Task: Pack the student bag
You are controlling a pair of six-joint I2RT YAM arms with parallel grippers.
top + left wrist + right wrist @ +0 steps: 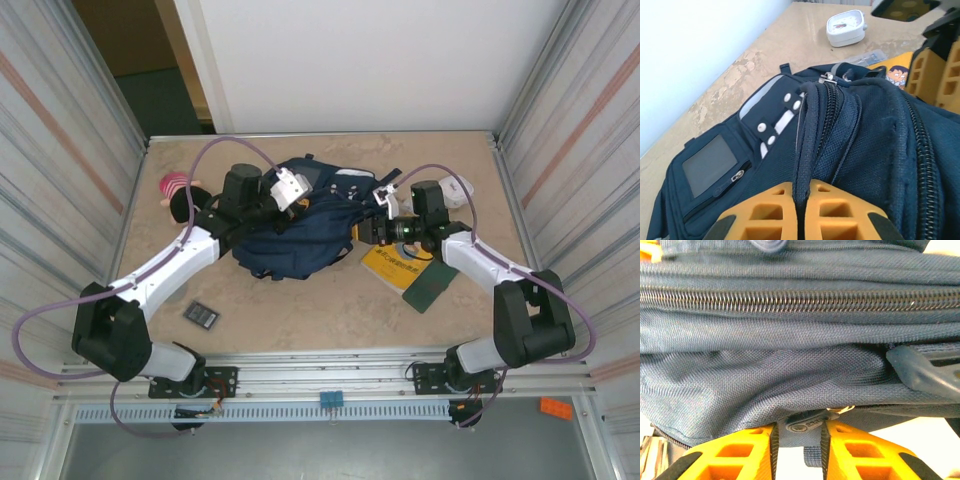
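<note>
The student bag [295, 240] lies in the middle of the table, navy blue with white snap tabs [775, 122] and a grey window pocket [709, 165]. My left gripper [298, 203] [801, 200] is shut on a ridge of the bag's fabric beside a closed zipper [827, 115]. At the bag's right edge is my right gripper [360, 232] [798, 442]. Its orange fingers [740, 452] stand parted, with a grey zipper pull tab [805, 426] lying in the gap between them. A long closed zipper [790, 300] runs across the bag above it.
A yellow book [392, 262] and a green notebook [432, 285] lie under the right arm. A white clock [460, 187] [846, 27] sits at the back right, a pink doll [172, 188] at the back left, and a small dark device [201, 314] near the front left.
</note>
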